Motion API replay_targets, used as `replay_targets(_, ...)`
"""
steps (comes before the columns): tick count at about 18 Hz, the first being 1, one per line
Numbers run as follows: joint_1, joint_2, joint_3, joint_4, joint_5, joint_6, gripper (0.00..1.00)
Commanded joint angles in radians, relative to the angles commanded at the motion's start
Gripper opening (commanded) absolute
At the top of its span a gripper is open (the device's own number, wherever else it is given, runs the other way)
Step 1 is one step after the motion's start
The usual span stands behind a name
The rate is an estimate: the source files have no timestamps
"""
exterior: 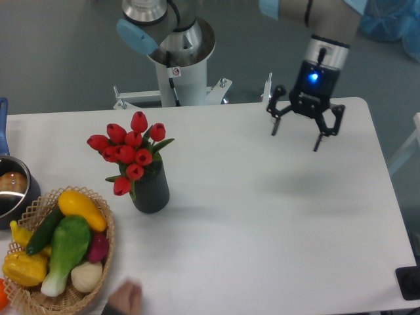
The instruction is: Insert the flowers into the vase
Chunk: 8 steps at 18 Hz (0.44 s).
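The flowers (130, 149) are seen standing in the vase (151, 188), stems down in its mouth, red buds fanned out above the rim w/ one bud drooping over the left side. The vase is set upright on the table (262, 230), left of centre, just beside and to the right of the wicker basket (98, 262). The gripper (296, 139) is held above the table's far right part, well apart from the vase, pointing down, w/ a blue light lit on its body; the jaws are spread wide and nothing is held between them. The basket at the near left corner is filled w/ veg: yellow, green, purple and white pieces. A metal pot (12, 190) w/ a blue handle is cut off by the left edge, just beyond the basket. The robot base (177, 59) is mounted at the far edge, behind the vase. Part of a hand (125, 300) is seen at the near edge, right of the basket.
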<state>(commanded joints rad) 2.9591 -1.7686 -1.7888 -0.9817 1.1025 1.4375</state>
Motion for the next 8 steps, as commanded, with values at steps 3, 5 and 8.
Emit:
replay_targets(3, -0.027, -0.09, 0.076, 0.003, 0.182, -0.005, 1.0)
replay_targets(5, -0.086, -0.117, 0.129, -0.002, 0.339, -0.002, 1.0)
replay_targets(8, -0.136, -0.134, 0.147, 0.005, 0.465, -0.006, 1.0)
